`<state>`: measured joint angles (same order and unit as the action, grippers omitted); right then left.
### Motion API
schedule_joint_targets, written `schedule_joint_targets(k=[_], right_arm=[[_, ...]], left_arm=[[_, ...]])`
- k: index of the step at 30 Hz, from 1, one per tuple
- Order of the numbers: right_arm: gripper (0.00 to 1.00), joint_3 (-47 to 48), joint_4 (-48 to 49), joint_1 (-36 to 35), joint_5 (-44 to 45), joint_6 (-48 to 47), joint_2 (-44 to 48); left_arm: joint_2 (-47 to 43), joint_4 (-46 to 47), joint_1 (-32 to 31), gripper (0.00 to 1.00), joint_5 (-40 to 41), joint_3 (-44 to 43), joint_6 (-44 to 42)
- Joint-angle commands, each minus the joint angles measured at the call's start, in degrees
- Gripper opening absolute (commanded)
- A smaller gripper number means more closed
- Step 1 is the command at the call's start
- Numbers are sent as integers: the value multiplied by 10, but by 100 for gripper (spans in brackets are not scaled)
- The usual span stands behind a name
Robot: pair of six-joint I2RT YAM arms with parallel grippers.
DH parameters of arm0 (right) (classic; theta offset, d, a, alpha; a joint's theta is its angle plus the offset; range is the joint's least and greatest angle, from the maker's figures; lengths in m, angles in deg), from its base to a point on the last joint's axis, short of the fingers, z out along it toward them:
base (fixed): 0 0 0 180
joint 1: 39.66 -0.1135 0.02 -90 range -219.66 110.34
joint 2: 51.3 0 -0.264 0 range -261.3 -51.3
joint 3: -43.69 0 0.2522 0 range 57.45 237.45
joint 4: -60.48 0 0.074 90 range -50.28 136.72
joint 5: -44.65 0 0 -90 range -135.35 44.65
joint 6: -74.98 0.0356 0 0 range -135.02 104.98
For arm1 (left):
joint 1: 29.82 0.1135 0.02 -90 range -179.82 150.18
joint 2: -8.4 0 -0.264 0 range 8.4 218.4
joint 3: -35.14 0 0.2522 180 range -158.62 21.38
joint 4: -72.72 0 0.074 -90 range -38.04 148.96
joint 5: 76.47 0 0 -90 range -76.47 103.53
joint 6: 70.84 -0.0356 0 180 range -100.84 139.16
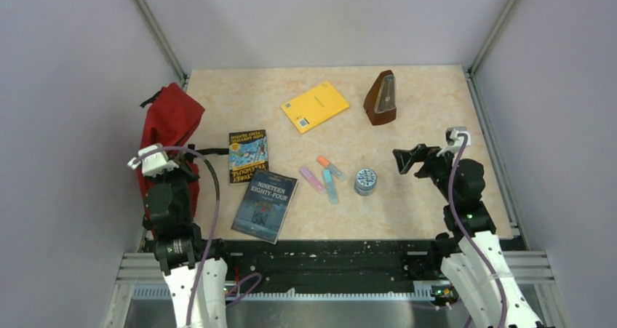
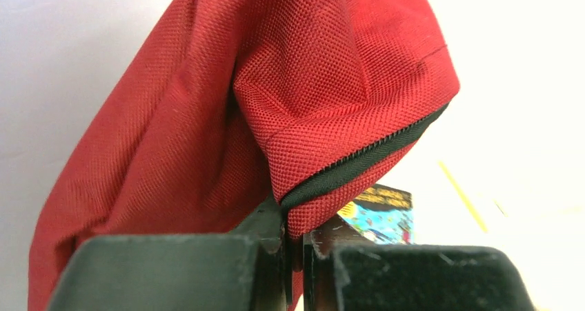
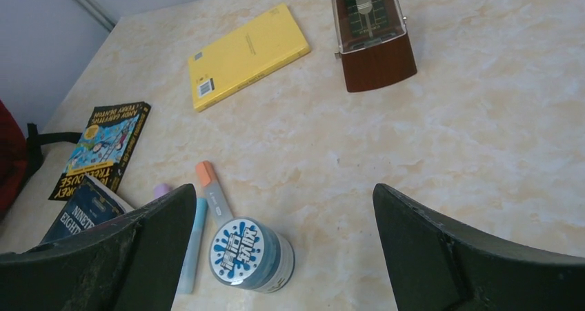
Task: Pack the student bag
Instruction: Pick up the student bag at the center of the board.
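We see the student bag bunched up at the left edge of the tabletop against the wall, left gripper pinched tight on its red fabric right by the black zipper. Just right of it lie two paperbacks, then three highlighters and a round tub, with a yellow book and metronome farther back. The right gripper is spread wide, holding nothing, above the tabletop near the tub.

I read "NINETEEN EIGHTY-FOUR" on the dark book, "TREEHOUSE" printed upside down to me on the colourful book just beside it, and only blurred, illegible blue lettering on the round tin.
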<state>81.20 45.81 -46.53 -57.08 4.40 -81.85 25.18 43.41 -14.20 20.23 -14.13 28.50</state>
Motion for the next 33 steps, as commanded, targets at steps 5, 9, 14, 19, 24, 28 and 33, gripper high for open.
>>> schedule_joint_targets(k=[5,9,14,19,24,28,33], right_arm=[[97,23,43,3,-114,7,19],[97,8,98,3,-206,12,24],[97,21,151,3,-337,41,-10],[97,13,220,-6,-397,78,-15],[97,20,202,-49,-396,40,0],[97,20,203,-78,-371,23,-3],[97,21,205,-129,-320,6,-32]], left_arm=[[6,108,-30,0,-335,-24,20],[10,134,-35,0,-408,-20,42],[15,149,-55,0,-425,-34,52],[71,200,-58,0,-488,-101,114],[136,173,-59,0,-481,-202,119],[167,190,-66,0,-514,-231,147],[178,193,-105,0,-501,-211,134]])
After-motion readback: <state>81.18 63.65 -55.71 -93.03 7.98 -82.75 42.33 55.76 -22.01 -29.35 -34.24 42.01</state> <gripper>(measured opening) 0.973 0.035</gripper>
